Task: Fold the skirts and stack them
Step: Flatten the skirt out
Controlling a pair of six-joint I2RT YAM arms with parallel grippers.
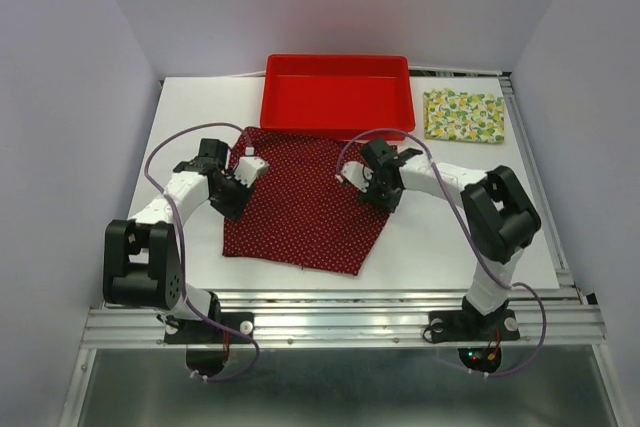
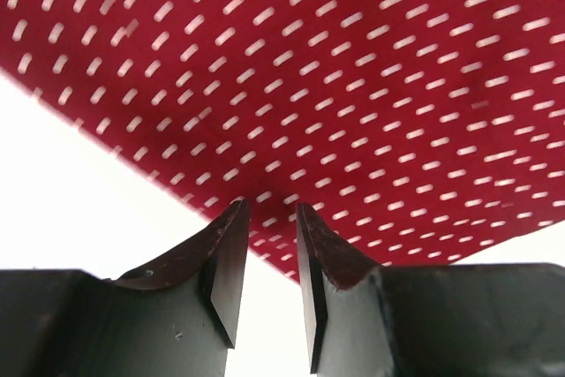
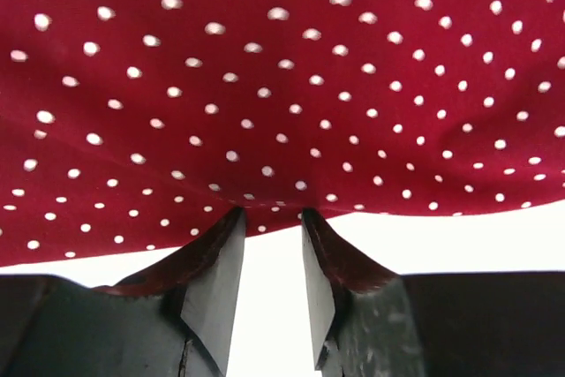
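Jaws of the left gripper (image 2: 269,211) stand narrowed to a slim gap, tips at the hem of the dark red skirt (image 1: 300,212); whether they pinch it, I cannot tell. The right gripper (image 3: 272,214) looks the same at the opposite edge, cloth puckered at its tips, grip unclear. That skirt lies spread mid-frame on the white worktop (image 1: 450,242), just below the red tray (image 1: 335,59). The lemon skirt (image 1: 463,116) sits folded at upper right.
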